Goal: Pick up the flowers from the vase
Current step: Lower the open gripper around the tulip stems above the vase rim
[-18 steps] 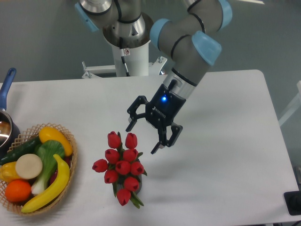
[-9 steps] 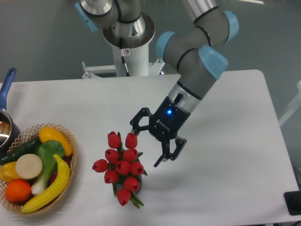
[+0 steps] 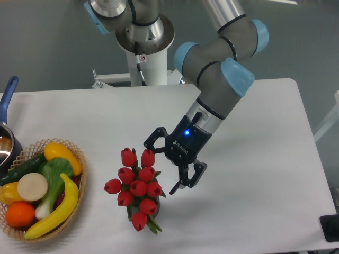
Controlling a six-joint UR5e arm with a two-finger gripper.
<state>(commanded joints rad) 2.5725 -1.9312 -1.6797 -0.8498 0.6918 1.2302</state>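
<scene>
I see red flowers (image 3: 139, 186) with green stems near the front edge of the white table (image 3: 265, 159). My gripper (image 3: 164, 165) is black with a small blue light; the arm (image 3: 222, 74) is grey with pale blue caps. At the left edge, a tan wicker basket (image 3: 79, 159) holds yellow, green, orange and cream produce.

Pincer (image 3: 166, 165) right of flowers (image 3: 136, 186)

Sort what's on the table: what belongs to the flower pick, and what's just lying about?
For the job:
flowers
vase, mostly hidden under the blooms
gripper, jaws open beside the bunch

Lying about:
wicker basket of fruit and vegetables
pot with a blue handle
</scene>
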